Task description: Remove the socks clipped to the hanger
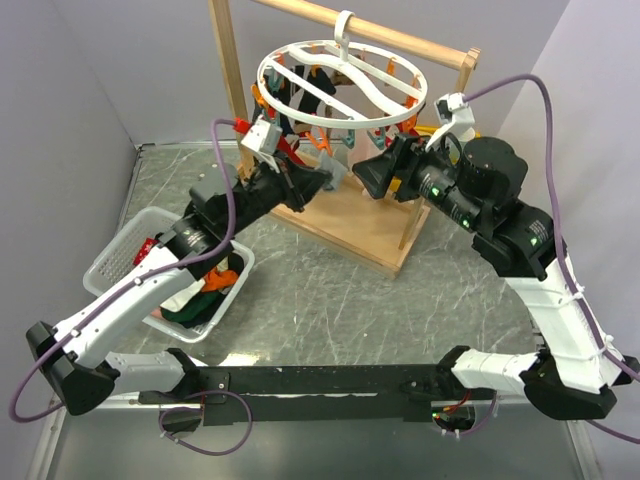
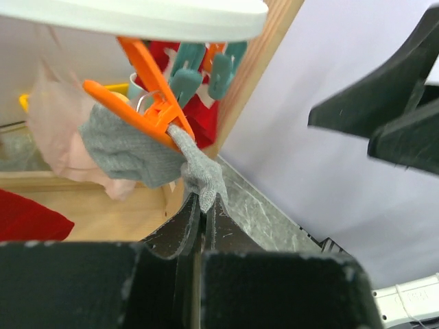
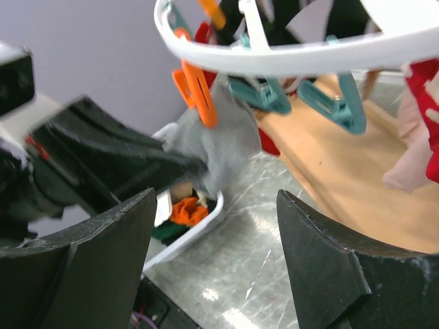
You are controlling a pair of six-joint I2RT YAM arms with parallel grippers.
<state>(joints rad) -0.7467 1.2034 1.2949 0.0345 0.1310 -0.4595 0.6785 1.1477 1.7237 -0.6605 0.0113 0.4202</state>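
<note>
The white ring hanger (image 1: 345, 80) hangs from the wooden rack, with socks in mixed colours clipped under it. A grey sock (image 2: 130, 151) hangs from an orange clip (image 2: 147, 110). My left gripper (image 2: 204, 200) is shut on that sock's lower corner, just below the clip. From the right wrist, the same grey sock (image 3: 223, 133) and orange clip (image 3: 195, 89) show with the left gripper (image 3: 130, 157) on them. My right gripper (image 3: 216, 226) is open and holds nothing, a short way from the sock. From above, the left gripper (image 1: 322, 178) and right gripper (image 1: 372, 176) face each other under the ring.
The wooden rack's post (image 1: 228, 70) and base board (image 1: 350, 220) stand under the hanger. A white basket (image 1: 120, 262) with loose socks sits at the left. Teal clips (image 3: 267, 96), a red sock (image 3: 429, 103) and a pale pink sock (image 3: 411, 157) hang close by.
</note>
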